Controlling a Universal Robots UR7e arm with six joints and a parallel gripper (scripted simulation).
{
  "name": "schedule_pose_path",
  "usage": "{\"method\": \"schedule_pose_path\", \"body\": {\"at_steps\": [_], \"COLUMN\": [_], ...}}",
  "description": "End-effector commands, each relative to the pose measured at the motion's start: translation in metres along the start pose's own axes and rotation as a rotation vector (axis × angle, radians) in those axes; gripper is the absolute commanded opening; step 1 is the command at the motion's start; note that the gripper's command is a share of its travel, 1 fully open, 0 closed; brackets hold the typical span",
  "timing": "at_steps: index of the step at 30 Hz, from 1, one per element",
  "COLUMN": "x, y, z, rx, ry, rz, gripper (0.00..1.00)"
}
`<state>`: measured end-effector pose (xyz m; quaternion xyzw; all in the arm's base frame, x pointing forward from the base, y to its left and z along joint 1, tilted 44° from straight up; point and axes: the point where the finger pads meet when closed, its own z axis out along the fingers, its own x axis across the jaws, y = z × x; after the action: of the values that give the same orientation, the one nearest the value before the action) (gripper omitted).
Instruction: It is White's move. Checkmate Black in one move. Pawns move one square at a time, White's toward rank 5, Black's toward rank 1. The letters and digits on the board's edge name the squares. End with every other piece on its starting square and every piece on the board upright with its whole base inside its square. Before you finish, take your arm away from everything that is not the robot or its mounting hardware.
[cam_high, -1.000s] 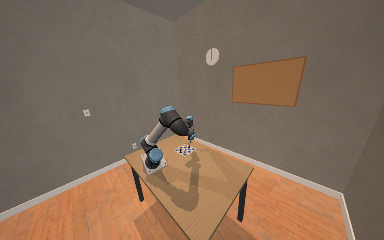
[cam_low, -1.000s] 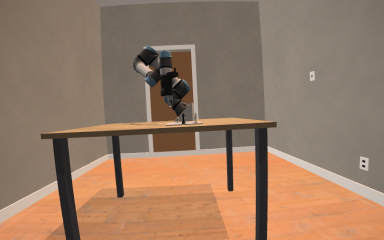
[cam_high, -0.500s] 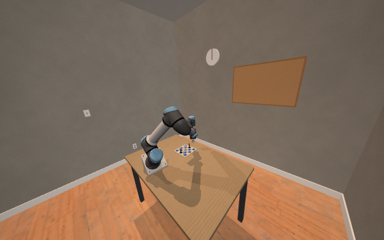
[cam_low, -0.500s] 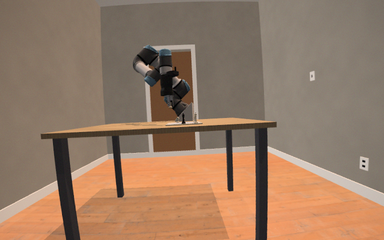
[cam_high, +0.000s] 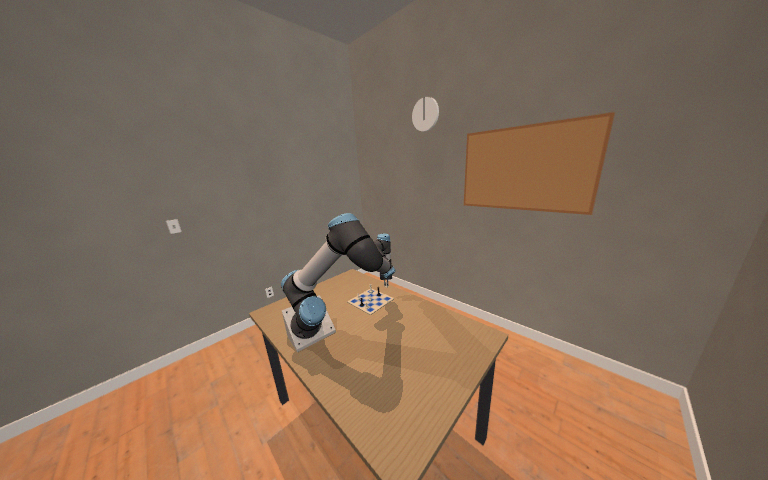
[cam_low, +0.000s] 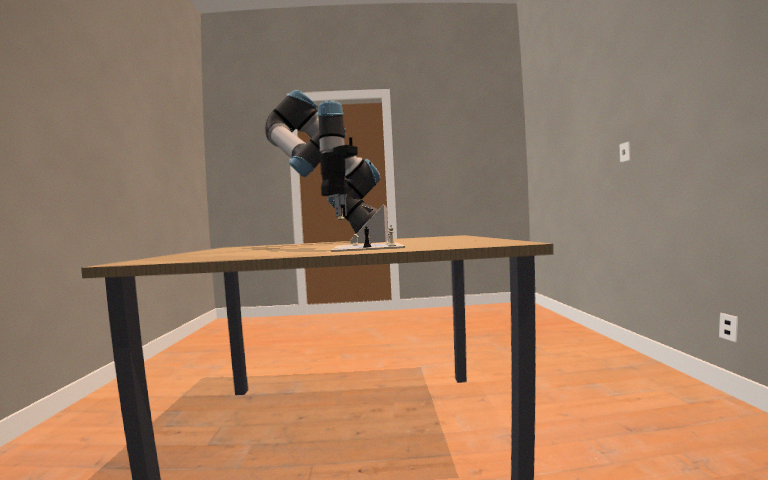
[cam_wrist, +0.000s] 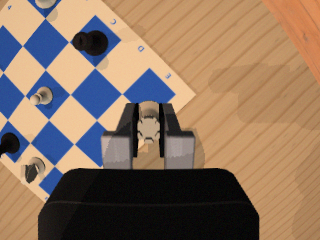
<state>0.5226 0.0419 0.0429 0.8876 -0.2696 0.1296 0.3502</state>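
My gripper is shut on a white chess piece, seen from above between the fingers, and holds it in the air over the board's edge near the letter E. The small blue and cream board lies below on the table. In the top view the gripper hangs above the board.
The board lies near the table's far end, close to the edge. The arm's base is mounted on the table to the board's left. Beyond the edge is wooden floor.
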Motion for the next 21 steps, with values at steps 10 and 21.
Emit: {"method": "schedule_pose_path", "body": {"at_steps": [10, 21], "x": [0.000, 0.000], "y": [0.000, 0.000], "z": [0.060, 0.083], "rx": [0.000, 0.000], "ry": [0.000, 0.000], "rz": [0.000, 0.000], "gripper": [0.00, 0.00]}}
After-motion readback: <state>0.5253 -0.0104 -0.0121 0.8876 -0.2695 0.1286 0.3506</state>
